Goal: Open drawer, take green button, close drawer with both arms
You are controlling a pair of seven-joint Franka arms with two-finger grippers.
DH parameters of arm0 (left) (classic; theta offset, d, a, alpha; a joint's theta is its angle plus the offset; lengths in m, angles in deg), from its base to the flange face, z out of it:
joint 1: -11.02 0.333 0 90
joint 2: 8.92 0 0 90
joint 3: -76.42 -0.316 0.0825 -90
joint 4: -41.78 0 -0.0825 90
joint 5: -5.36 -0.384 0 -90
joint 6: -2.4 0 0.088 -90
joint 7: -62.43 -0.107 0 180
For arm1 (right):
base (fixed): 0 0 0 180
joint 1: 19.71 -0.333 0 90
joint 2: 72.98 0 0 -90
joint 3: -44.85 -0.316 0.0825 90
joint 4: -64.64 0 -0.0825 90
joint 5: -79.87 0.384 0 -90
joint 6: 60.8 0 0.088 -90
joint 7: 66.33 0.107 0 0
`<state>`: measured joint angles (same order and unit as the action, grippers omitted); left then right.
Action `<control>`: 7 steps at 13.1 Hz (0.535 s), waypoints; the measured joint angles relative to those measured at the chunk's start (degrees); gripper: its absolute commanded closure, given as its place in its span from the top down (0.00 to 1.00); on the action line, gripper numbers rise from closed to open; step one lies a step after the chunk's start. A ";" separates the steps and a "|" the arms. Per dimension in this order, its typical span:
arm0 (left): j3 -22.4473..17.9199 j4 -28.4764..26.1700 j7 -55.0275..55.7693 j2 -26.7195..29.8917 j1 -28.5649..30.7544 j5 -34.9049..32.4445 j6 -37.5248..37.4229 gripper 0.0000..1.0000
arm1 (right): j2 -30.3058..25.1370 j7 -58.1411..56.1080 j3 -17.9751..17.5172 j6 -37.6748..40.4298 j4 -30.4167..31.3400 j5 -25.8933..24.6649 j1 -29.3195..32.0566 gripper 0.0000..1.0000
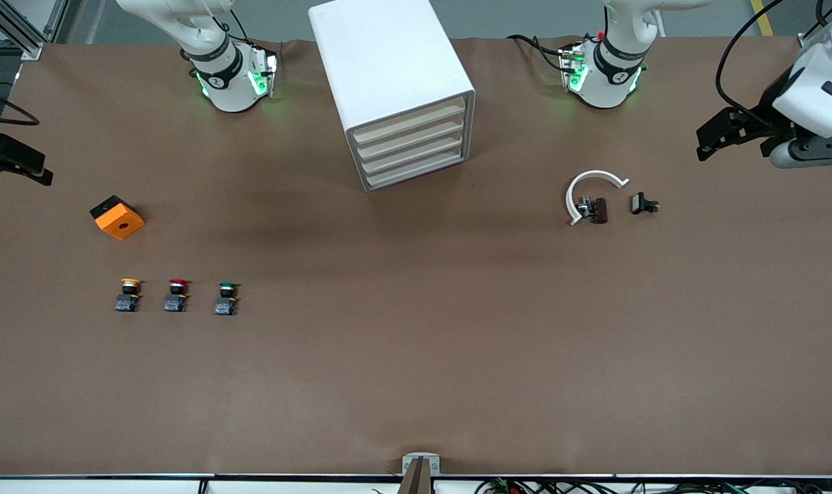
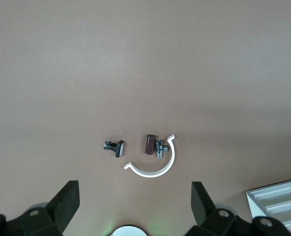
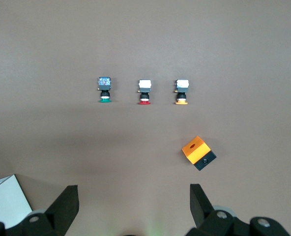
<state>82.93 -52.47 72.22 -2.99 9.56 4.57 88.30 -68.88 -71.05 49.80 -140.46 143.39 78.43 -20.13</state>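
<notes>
The white cabinet (image 1: 395,75) stands mid-table near the arms' bases, and all four cream drawer fronts (image 1: 416,147) are shut. The green-capped button (image 1: 226,298) (image 3: 104,90) stands on the bare table toward the right arm's end, nearer the front camera than the cabinet. My right gripper (image 1: 18,165) (image 3: 133,194) hangs open and empty, high over the right arm's end of the table. High over the left arm's end, my left gripper (image 1: 721,137) (image 2: 134,194) is also open and empty. A cabinet corner (image 2: 278,201) (image 3: 5,201) shows in both wrist views.
A red-capped button (image 1: 176,295) and a yellow-capped button (image 1: 128,295) stand in a row beside the green one. An orange box (image 1: 117,217) lies farther from the front camera than they do. A white C-shaped ring (image 1: 590,189), a brown part (image 1: 597,209) and a small black part (image 1: 643,204) lie toward the left arm's end.
</notes>
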 measured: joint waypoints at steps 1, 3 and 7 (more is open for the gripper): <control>0.12 -1.42 -0.47 1.12 0.01 0.00 0.53 1.00 | -0.43 -0.07 0.02 -0.01 0.08 0.04 0.07 1.00; 0.06 -2.63 -2.29 2.24 0.27 0.00 0.98 1.00 | -0.79 -0.02 -0.20 -0.59 0.43 0.21 -0.01 1.00; -0.02 -2.73 -3.14 2.63 0.54 0.00 1.09 1.00 | -1.59 3.29 -0.62 -2.18 3.04 0.30 -1.55 1.00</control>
<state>82.92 -55.19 69.08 -0.36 10.10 4.57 89.39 -70.47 -67.76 49.18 -142.64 146.43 78.74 -21.68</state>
